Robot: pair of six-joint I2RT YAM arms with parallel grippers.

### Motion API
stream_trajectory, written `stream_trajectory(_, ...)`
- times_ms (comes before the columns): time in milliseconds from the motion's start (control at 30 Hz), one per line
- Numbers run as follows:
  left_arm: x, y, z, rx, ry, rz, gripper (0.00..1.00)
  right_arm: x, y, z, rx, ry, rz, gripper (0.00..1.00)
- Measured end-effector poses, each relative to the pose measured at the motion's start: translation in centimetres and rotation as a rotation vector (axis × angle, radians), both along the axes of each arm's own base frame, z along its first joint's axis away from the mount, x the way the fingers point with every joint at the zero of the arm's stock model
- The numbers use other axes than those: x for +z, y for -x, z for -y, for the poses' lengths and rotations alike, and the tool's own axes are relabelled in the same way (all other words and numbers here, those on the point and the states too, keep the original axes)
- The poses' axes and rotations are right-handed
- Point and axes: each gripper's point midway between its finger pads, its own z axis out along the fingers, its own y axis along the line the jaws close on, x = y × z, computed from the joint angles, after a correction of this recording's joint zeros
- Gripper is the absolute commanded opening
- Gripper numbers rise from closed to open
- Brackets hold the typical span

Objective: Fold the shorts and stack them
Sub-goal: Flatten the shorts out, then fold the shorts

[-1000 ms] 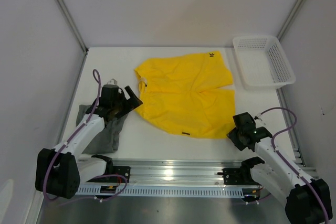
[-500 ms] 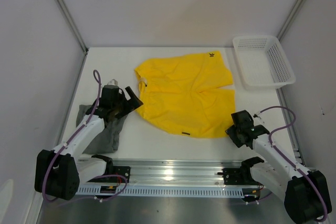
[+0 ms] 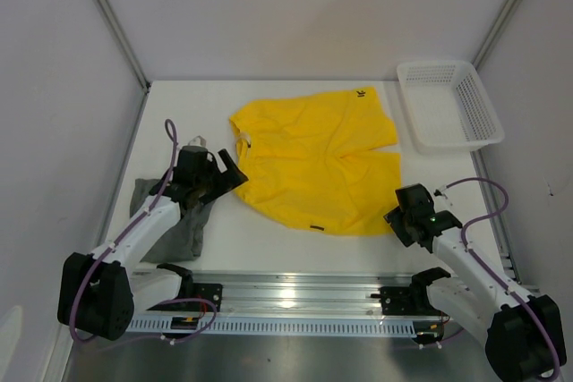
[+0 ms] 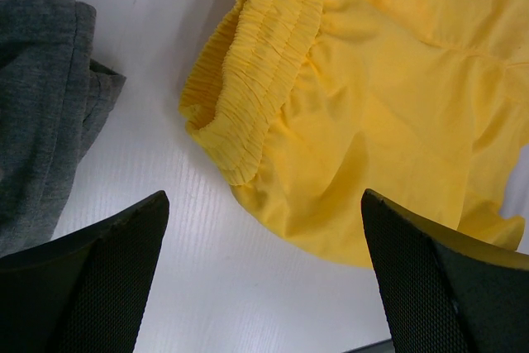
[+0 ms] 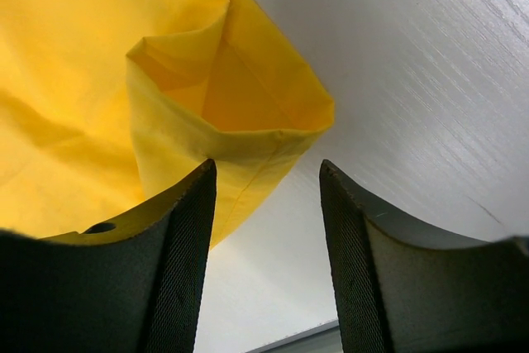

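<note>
The yellow shorts (image 3: 313, 154) lie spread flat at the table's middle, waistband to the left. The dark grey shorts (image 3: 179, 221) lie crumpled at the near left, partly under my left arm. My left gripper (image 3: 226, 174) hovers wide open just short of the elastic waistband (image 4: 256, 64), holding nothing; the grey shorts (image 4: 41, 105) show at its left. My right gripper (image 3: 400, 221) is open at the yellow shorts' near right leg corner (image 5: 231, 113), and bare table shows between its fingers (image 5: 186, 237).
A white mesh basket (image 3: 448, 105) stands at the far right corner. Grey walls close the table on three sides. A metal rail (image 3: 295, 297) with both arm bases runs along the near edge.
My right gripper has moved up and left toward the yellow leg corner and opened a little wider. The left gripper has edged slightly right toward the waistband.
</note>
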Motion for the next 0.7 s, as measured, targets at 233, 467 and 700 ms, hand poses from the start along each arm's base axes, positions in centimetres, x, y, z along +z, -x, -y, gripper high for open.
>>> stream_trajectory(233,-0.4,0.0,0.0,-0.001,-0.006,-0.012,0.99,-0.8,-0.4,-0.1,-0.022,-0.005,-0.011,0.44)
stream_trajectory(467,-0.4,0.0,0.0,0.000,-0.010,-0.012,0.99,-2.0,-0.1,0.1,-0.048,0.000,-0.033,0.21)
stream_trajectory(700,-0.6,0.2,-0.1,0.004,-0.016,-0.019,0.99,-1.1,-0.2,0.5,-0.062,0.000,0.003,0.01)
